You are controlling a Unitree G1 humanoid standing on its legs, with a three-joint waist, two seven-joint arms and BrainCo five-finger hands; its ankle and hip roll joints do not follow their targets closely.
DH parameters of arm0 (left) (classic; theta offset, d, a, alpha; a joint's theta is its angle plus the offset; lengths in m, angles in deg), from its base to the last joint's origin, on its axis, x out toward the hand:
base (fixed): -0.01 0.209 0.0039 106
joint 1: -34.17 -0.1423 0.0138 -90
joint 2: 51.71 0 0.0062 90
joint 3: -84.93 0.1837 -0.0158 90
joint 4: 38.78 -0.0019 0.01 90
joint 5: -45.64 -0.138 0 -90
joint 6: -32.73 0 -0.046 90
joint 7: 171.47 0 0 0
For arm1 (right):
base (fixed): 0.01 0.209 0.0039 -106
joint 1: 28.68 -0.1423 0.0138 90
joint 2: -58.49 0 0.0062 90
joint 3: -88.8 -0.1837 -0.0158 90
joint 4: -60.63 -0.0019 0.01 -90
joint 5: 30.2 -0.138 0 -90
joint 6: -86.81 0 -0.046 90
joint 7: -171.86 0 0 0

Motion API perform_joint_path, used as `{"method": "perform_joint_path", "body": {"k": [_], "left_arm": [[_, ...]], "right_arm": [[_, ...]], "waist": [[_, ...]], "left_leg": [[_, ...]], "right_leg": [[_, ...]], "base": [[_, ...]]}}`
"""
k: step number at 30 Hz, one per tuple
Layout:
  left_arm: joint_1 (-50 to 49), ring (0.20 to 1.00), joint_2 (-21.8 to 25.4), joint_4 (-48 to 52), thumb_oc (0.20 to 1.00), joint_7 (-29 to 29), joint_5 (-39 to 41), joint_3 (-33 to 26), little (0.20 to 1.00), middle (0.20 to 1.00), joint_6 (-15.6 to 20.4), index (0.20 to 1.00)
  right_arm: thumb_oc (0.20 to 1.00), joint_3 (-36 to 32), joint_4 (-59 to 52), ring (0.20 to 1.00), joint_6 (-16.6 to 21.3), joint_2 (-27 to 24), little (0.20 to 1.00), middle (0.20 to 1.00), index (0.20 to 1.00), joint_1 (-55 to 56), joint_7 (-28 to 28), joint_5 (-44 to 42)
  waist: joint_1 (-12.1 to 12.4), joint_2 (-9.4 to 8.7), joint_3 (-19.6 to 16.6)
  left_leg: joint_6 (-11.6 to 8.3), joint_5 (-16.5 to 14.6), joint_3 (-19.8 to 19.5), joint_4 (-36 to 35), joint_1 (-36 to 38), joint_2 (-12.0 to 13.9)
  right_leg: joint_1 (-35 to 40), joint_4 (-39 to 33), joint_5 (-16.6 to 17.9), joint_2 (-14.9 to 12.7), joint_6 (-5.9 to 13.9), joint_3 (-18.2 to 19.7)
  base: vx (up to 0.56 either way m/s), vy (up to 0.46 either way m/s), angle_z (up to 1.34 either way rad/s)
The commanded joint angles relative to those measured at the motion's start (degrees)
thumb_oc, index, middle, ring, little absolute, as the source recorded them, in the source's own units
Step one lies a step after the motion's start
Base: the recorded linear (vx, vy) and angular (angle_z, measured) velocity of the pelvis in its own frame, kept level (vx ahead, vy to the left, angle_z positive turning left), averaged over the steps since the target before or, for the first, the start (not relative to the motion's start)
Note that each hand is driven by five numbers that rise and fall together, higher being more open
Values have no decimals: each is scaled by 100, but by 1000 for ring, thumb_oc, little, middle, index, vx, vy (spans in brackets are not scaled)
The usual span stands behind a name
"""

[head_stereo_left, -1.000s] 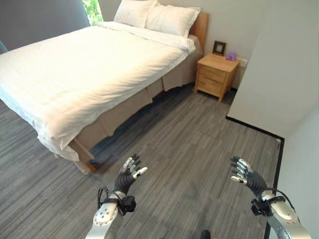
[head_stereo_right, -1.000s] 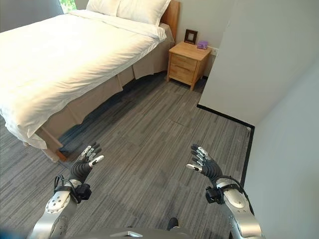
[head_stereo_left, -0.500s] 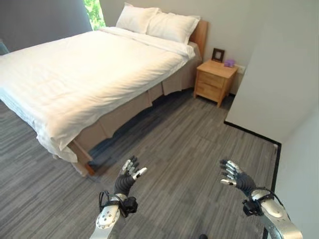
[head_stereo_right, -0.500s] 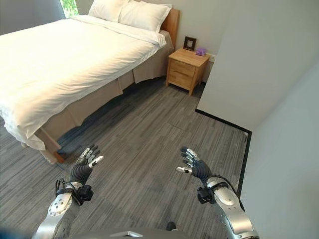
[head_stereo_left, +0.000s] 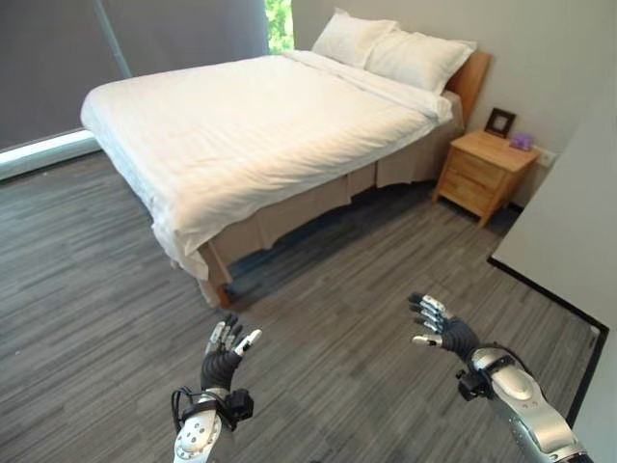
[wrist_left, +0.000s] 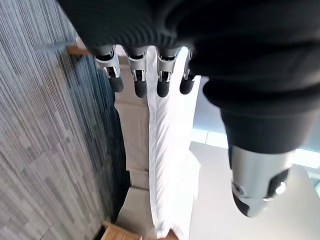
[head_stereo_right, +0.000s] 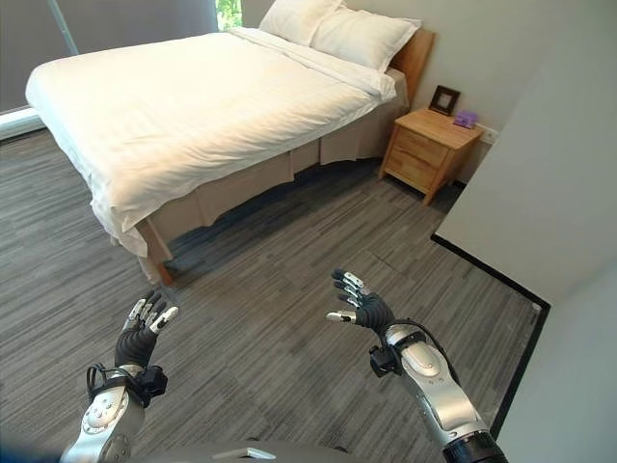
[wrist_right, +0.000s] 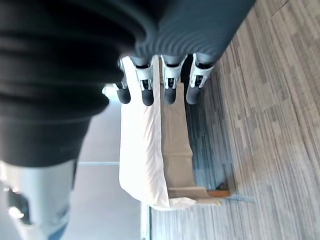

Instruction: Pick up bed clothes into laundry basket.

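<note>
Left eye view: both hands hang over the grey floor (head_stereo_left: 106, 289), well short of the bed (head_stereo_left: 260, 116) — left hand (head_stereo_left: 223, 359) and right hand (head_stereo_left: 439, 328) each with fingers straight and spread, holding nothing. The white sheet (head_stereo_left: 231, 145) lies flat on the bed, two pillows (head_stereo_left: 395, 53) at its head — a nightstand (head_stereo_left: 482, 174) beside it.

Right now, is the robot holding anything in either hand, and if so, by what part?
No, nothing is held. The left hand and the right hand are both open and empty, raised over the grey floor, short of the bed.
</note>
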Motion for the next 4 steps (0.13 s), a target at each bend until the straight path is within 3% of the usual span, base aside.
{"method": "perform_joint_path", "body": {"k": [1,4], "left_arm": [[288,1000,197,113,1000,68,-88,-151,1000,1000,363,1000],[296,1000,226,125,1000,62,-98,-126,1000,1000,366,1000]], "right_arm": [[1000,99,-47,1000,256,-109,1000,1000,1000,-373,-64,113],[1000,90,-36,1000,251,-121,1000,1000,1000,-330,-73,102]], "waist": [[20,-51,36],[-4,-53,32]], "left_leg": [[-77,2,-19,-20,-109,12],[-71,-13,20,-28,-96,10]], "right_leg": [[100,516,-583,-82,268,339],[98,493,-572,-74,269,397]], "base": [[0,0,0],[0,0,0]]}}
